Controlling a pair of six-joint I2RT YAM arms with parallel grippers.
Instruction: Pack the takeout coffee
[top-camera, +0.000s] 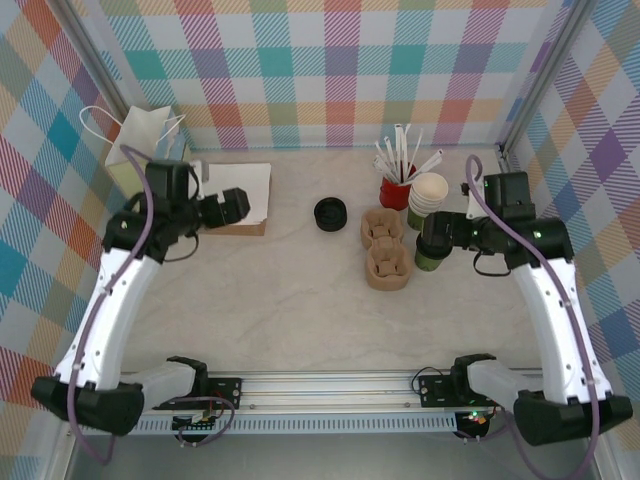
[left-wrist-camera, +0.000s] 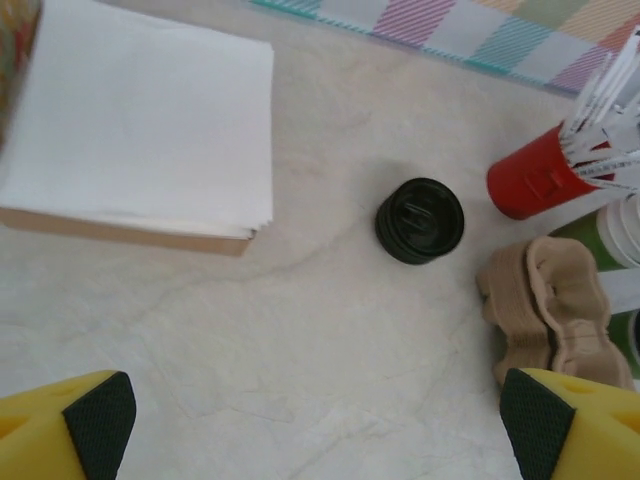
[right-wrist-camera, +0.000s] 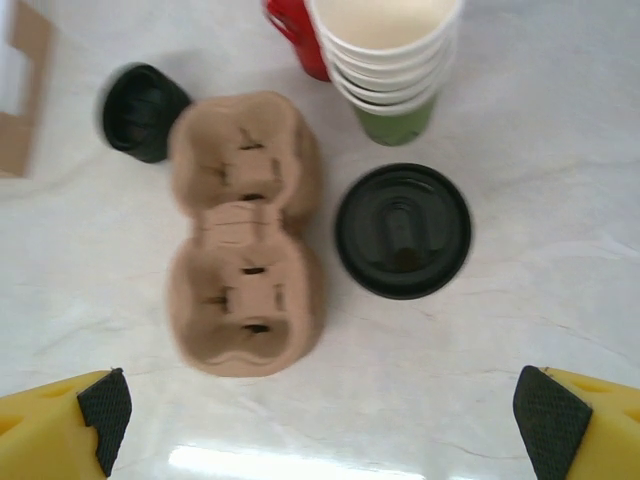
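The small olive-green paper cup with its round black plastic lid (right-wrist-camera: 402, 230) stands upright on the pale marbled surface (right-wrist-camera: 560, 300), just beside the right side of the brown pulp cup carrier (right-wrist-camera: 245, 230). The right tool (right-wrist-camera: 325, 408) hangs above it, spread wide and empty, with the lid a little right of centre. The left tool (left-wrist-camera: 320, 425), also spread, is well apart by the stack of white napkins (left-wrist-camera: 140, 120). I judge the right arm plainly nearer.

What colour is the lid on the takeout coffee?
The lid is black; the right wrist view shows it best.
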